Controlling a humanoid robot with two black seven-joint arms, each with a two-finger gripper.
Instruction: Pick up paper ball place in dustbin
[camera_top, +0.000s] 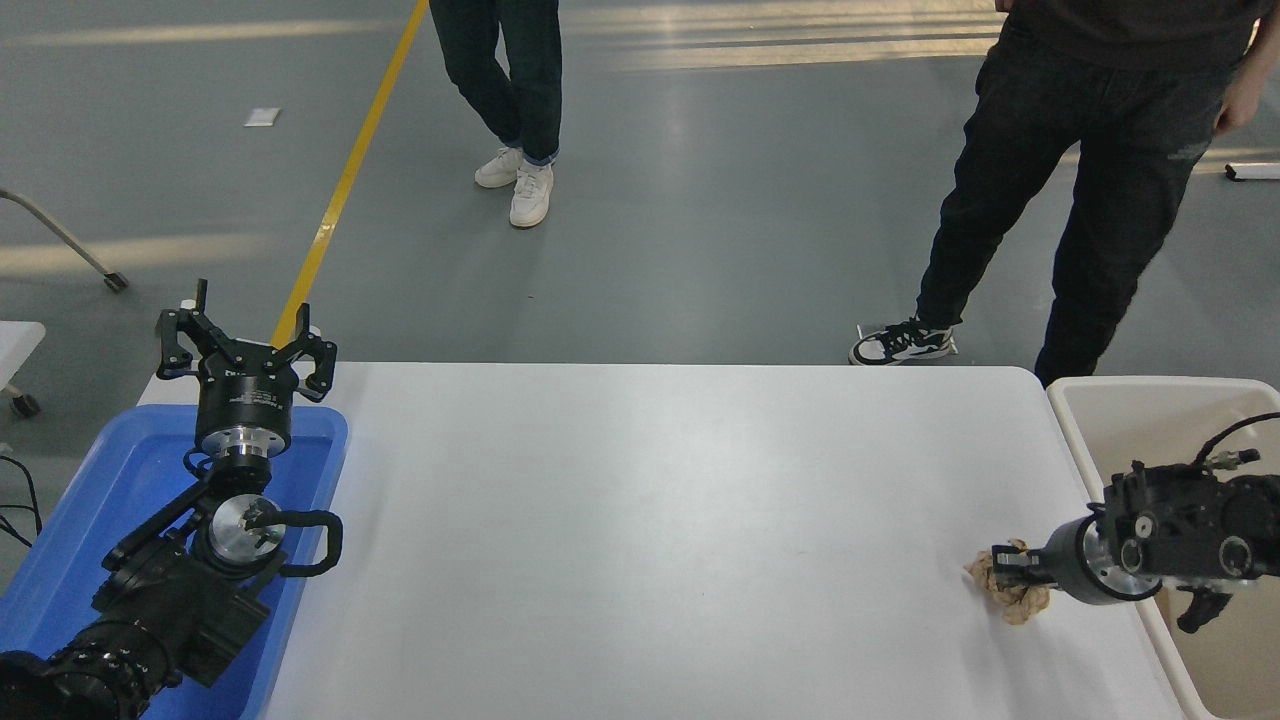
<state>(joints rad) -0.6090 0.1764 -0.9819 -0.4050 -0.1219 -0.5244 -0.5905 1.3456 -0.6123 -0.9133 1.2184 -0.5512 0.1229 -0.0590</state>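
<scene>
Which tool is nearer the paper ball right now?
Right. The right tool is on the paper ball, fingers closed around its top near the table's right edge. The left tool is parked open at the far left, above the blue tray.

Crumpled, rough tan paper ball (1008, 592) on a smooth, faintly sheened white table (650, 520); smooth cream plastic dustbin (1150, 420); glossy blue plastic tray (90, 500); matt black right gripper (1005, 578) with polished metal wrist.

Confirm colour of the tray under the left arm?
Blue. The tray shows clearly in the head view, under the parked left gripper.
</scene>
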